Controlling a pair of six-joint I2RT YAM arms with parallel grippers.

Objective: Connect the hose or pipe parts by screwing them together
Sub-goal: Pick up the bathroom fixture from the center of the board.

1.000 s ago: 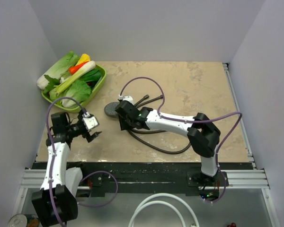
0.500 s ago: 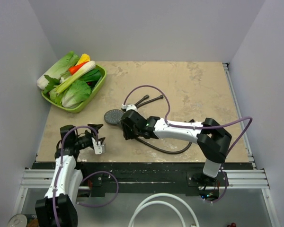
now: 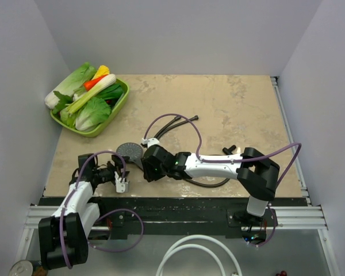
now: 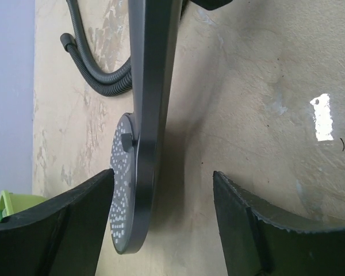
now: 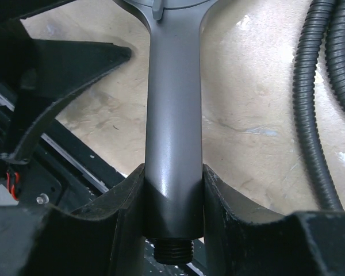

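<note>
A grey shower head (image 3: pixel 129 151) with a round disc and a straight handle sits close to the near edge of the counter (image 3: pixel 236 109), left of the middle. The right gripper (image 5: pixel 172 178) is clenched around the handle near its bare threaded end, which pokes out just past the fingers. The disc points away towards the left edge. I cannot tell whether the disc touches the counter.

The left gripper (image 4: pixel 164 175) is low at the near left corner. Its jaws are spread on either side of the disc without closing on it. One finger is very near the holed face, and the other stands clearly apart from the back.

A thin dark hose (image 3: pixel 213 184) lies loose on the counter just beyond and to the right of the shower head. Part of it loops along the near edge under the right arm, and its two ends reach towards the middle. A small black T-shaped fitting (image 3: pixel 229 150) rests right of the middle, apart from the shower head and close to the right arm's elbow.

In the far left corner a green tray (image 3: pixel 122 95) holds leafy vegetables (image 3: pixel 89 98). A thick white tube (image 3: pixel 190 247) loops below the near edge, off the counter.
</note>
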